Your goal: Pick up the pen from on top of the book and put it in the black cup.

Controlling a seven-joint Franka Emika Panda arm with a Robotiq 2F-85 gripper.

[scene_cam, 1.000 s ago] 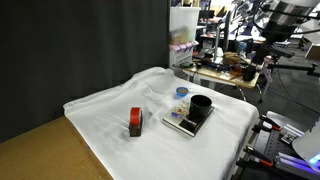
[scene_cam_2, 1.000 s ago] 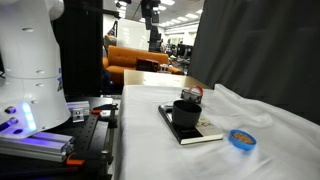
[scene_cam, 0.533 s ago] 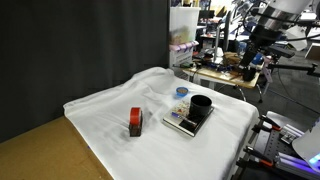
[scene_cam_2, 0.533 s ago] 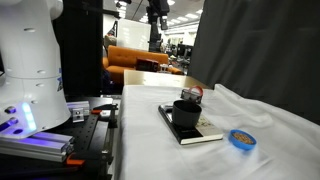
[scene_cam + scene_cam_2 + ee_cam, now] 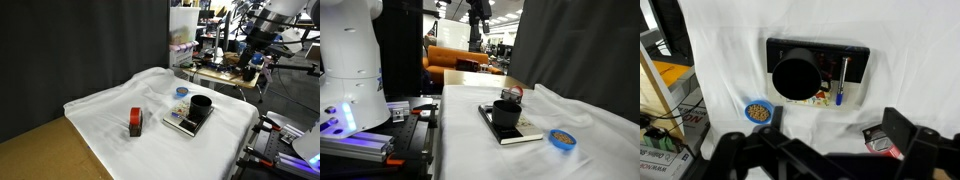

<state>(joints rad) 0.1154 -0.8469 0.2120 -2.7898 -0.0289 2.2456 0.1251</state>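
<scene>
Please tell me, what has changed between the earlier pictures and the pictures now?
The gripper, high above the table, shifted slightly sideways; it remains open and took hold of nothing. The pen lies on the book beside the black cup as before; the blue round object and the red tape dispenser did not move.

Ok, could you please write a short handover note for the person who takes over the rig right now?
Gripper: jaws open, empty, well above the book.
Pen: lies on the book, beside the black cup, which also stands on the book.
Done: nothing yet; the pen is not grasped.
Left: come down over the pen, grasp it, lift it and drop it into the black cup.
</scene>
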